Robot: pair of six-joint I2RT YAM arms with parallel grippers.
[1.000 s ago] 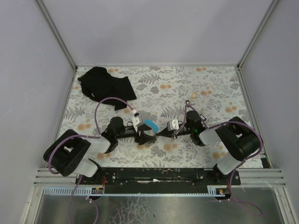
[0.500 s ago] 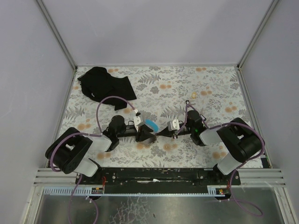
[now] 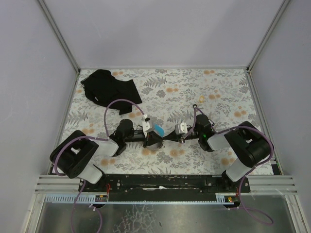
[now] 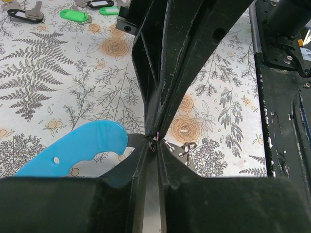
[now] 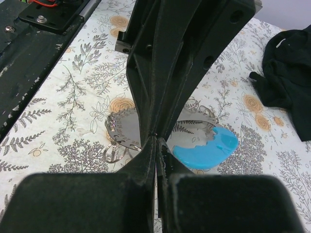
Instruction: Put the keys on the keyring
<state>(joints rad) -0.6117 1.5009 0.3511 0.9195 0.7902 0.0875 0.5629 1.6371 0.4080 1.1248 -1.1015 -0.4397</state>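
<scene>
The keyring is a light-blue curved band [image 4: 73, 148] [image 5: 206, 150] [image 3: 158, 130] held up above the floral cloth, with a grey metal plate [image 5: 124, 128] and thin wire rings [image 5: 112, 154] beside it. My left gripper [image 4: 154, 141] [image 3: 158, 140] and right gripper [image 5: 156, 140] [image 3: 165, 139] meet tip to tip just beside the band. Both have their jaws pressed nearly together on a thin wire loop of the keyring. The keys lie apart at the top left of the left wrist view: two with green tags [image 4: 75, 15] and two with black tags [image 4: 22, 14].
A black cloth [image 3: 109, 90] [image 5: 286, 73] lies crumpled at the far left corner. The black base rail [image 4: 286, 97] [image 5: 34, 53] runs along the near edge. Grey walls close in the table on three sides.
The left arm has slid right toward the right gripper and its jaws have closed from wide to nearly shut. The blue band now is partly under the left gripper. The right gripper stayed shut.
</scene>
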